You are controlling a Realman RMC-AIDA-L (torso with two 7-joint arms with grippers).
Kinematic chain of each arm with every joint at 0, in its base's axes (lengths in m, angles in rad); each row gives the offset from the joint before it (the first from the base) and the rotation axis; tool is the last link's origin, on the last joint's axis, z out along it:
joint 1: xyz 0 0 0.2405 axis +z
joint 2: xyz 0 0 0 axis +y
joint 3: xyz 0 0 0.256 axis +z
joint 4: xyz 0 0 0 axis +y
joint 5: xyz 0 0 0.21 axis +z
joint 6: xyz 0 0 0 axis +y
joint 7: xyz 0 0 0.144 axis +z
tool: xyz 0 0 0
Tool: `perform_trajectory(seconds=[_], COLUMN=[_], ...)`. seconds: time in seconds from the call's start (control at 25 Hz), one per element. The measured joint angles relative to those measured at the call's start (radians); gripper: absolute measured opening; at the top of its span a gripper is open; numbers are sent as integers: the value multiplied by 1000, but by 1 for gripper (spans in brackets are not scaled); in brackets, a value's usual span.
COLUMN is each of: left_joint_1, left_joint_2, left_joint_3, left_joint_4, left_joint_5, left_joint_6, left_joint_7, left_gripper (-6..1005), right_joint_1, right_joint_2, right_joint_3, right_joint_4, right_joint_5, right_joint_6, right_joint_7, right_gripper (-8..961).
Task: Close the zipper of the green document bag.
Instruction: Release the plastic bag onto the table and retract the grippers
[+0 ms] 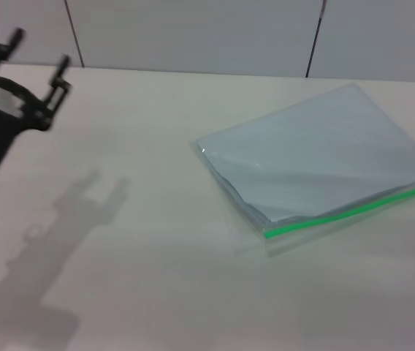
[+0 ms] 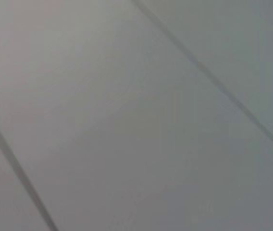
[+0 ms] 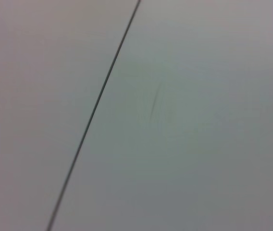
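— While the left gripper (image 1: 38, 58) hangs high at far left, fingers apart and empty, where's the green document bag (image 1: 324, 157)?
— Flat at right, well apart; the zipper (image 1: 353, 208) lines its near edge. The work on it's done; next the left gripper draws back out of view. The slider I can't make out.

Green document bag (image 1: 324, 157): clear flat pouch, pale blue-grey sheets inside, lying flat, skewed. Zipper (image 1: 353, 207): bright green strip along bag's near long edge; slider not discernible.
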Motion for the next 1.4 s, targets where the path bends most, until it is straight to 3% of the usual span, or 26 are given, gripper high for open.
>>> perform_trajectory(seconds=[0.2, 0.44, 0.68, 1.4], left_joint_1=[18, 19, 33, 29], left_joint_2=[-2, 8, 5, -6], left_joint_3=[-1, -3, -8, -16], left_joint_4=[0, 0, -15, -14], left_joint_5=[-85, -172, -231, -239], left_joint_6=[73, 91, 103, 122], left_joint_7=[-112, -276, -308, -356], left_gripper=[620, 632, 632, 638], right_joint_1=[12, 28, 32, 38], right_joint_2=[-1, 0, 2, 2], right_joint_3=[-14, -35, -49, -73], right_joint_4=[-18, -24, -21, 4], right_joint_5=[-6, -17, -17, -28], right_joint_6=[-20, -26, -35, -139], right_joint_7=[199, 223, 225, 229], right_gripper=[799, 884, 881, 882])
